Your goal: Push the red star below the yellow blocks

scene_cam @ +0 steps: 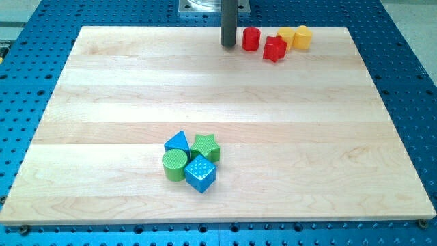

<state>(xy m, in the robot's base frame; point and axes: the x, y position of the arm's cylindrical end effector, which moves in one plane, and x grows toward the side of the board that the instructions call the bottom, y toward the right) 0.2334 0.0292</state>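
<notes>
The red star [274,49] lies near the view's top, right of centre, on the wooden board [218,123]. Two yellow blocks sit just to its upper right, touching each other: one [286,35] next to the star, the other [302,37] further right. A red cylinder [251,39] stands just left of the star. My tip [228,45] is at the view's top, left of the red cylinder with a small gap, and about two block widths left of the star.
A cluster sits at the lower middle of the board: a blue triangular block [177,142], a green star [205,146], a green cylinder [175,165] and a blue cube [200,173]. The board's top edge is close behind the red and yellow blocks.
</notes>
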